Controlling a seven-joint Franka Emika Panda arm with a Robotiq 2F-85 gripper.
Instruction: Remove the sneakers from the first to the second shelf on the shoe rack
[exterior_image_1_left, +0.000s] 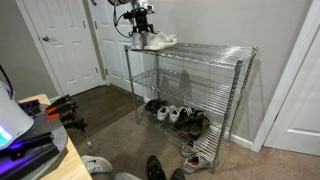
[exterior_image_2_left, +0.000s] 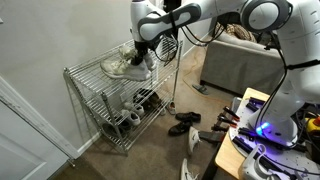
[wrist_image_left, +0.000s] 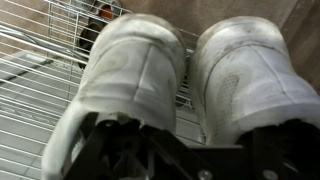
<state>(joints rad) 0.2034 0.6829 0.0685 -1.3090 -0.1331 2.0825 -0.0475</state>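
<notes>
white sneakers (wrist_image_left: 130, 80), top shelf (exterior_image_1_left: 212, 50), wire rack (exterior_image_1_left: 205, 79)

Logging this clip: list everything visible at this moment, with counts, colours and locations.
Wire rack: one, chrome, three shelves, against the wall.
White sneakers: one pair, top shelf, at one end.
Other shoes: several, black and white, bottom shelf; exact count unclear.
Black shoes: at least two, on the floor near the rack.
Panelled doors: three, white, beside the rack.
Arm: one, white, reaching over the rack.
Hand: one, black, at the sneakers; grip unclear.
</notes>
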